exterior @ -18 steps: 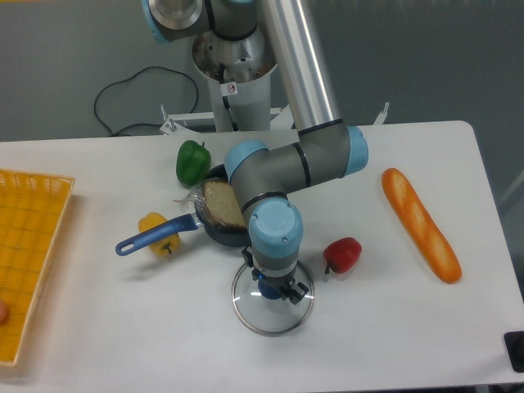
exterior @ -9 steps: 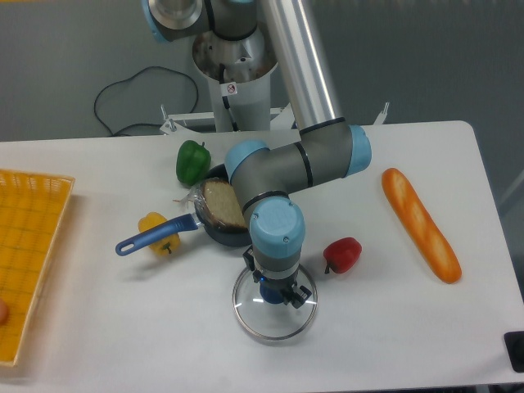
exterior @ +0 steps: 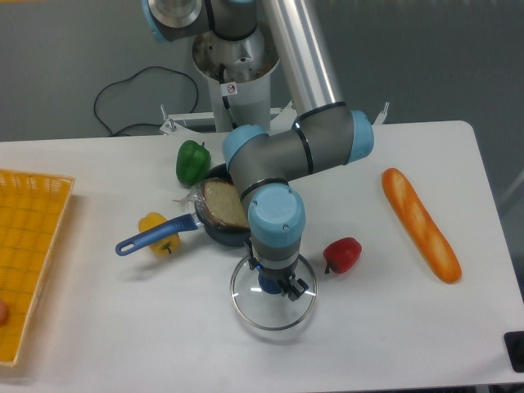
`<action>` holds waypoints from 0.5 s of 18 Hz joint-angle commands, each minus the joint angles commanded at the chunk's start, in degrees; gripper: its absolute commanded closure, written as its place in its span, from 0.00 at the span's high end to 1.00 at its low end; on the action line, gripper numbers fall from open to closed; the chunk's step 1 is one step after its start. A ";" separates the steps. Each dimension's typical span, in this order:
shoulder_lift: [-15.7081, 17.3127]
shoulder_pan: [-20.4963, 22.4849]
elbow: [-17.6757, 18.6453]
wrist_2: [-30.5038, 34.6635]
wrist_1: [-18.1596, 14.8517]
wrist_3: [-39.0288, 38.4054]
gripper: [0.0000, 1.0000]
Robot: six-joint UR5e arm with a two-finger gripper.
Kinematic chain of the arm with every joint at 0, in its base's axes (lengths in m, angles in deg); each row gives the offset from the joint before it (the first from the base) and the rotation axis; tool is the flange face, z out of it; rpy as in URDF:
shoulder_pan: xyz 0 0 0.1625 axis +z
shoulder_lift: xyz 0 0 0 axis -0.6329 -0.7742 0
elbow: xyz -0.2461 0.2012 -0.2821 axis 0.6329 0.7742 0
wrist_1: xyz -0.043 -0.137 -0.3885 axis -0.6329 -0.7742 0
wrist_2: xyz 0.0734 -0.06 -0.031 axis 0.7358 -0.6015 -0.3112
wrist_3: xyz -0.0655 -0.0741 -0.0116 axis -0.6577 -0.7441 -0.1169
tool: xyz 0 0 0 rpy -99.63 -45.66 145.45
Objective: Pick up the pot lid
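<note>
The black round pot [exterior: 221, 237] has a long blue handle [exterior: 154, 236] poking out to the left. The grey robot arm with blue caps [exterior: 276, 214] hangs in front of the pot and hides its right part. Behind the pot, up and to the left, is a shiny green pepper [exterior: 193, 163]. A bumpy yellow pepper [exterior: 153, 222] is left of the pot, partly under the handle. Right of the pot are a smooth red pepper [exterior: 343, 255] and, farther off, a long orange-brown stick of bread [exterior: 420, 227].

In the pot is a brown lump [exterior: 219, 202] with a rough top. A yellow plastic box [exterior: 33, 196] sits far left of the pot, with a reddish round thing [exterior: 2, 312] in it, cut off by the picture's edge.

The round see-through lid with a shiny metal rim [exterior: 274, 313] is in front of the pot, a bit right. The black two-finger gripper [exterior: 277, 276] is closed on its blue knob [exterior: 269, 285], one finger on each side.
</note>
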 joint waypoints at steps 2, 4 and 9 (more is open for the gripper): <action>1.14 -0.97 0.00 -1.14 0.00 0.00 0.44; 2.29 -1.32 0.09 -2.37 -0.44 0.00 0.44; 4.92 -2.20 2.02 -3.17 -1.67 0.09 0.44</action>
